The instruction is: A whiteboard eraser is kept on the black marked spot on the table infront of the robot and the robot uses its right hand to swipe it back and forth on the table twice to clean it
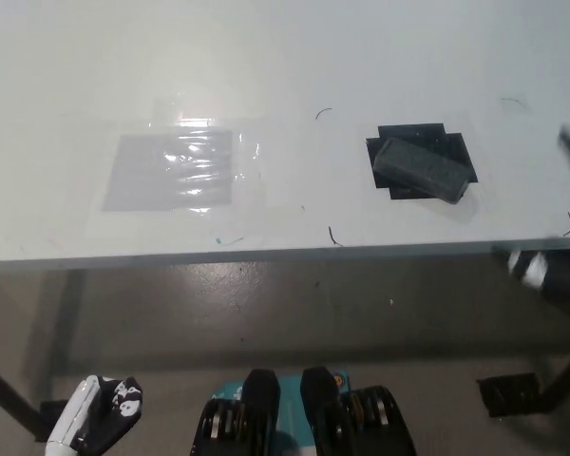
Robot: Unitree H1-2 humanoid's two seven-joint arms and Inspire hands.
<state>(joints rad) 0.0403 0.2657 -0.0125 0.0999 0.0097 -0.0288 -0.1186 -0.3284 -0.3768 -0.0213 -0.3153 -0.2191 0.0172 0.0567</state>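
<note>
The eraser point(424, 169) lies askew on the black spot point(413, 139) at the tabletop's point(285, 57) right, likely light, rigid and felt-soled, best pinched across its long sides, while whether the blurred right hand point(543, 271) is clenched I cannot tell.

A dark grey rectangular whiteboard eraser point(424, 169) lies at an angle on a black marked patch point(451, 144) on the white table point(266, 57), toward the table's right side. Nothing is touching it. To the left, well apart, a grey rectangular sheet under glossy clear film point(176, 171) lies flat on the tabletop, catching glare. A few thin dark marker squiggles point(333, 237) show near the table's front edge. The white left hand point(97, 413) rests low at the lower left, below the table edge; its finger state cannot be made out. At the right edge, part of the black right arm point(551, 271) is blurred; its hand is partly visible.
</note>
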